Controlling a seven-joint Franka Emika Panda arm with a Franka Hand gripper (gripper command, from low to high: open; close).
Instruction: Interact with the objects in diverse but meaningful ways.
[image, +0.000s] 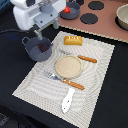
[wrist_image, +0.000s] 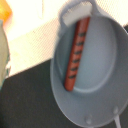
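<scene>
The arm hangs directly above the grey-blue pot (image: 39, 48) at the placemat's (image: 95, 95) edge on the exterior view's left, and the wrist view looks straight down on the brown sausage (wrist_image: 77, 52), which lies slanted across the pot floor with one end near the pot's handle (wrist_image: 75, 11). The jaws are spread. Judged step: reaching in for the sausage; the jaws should straddle its short width at mid-length and clear the pot wall.
</scene>
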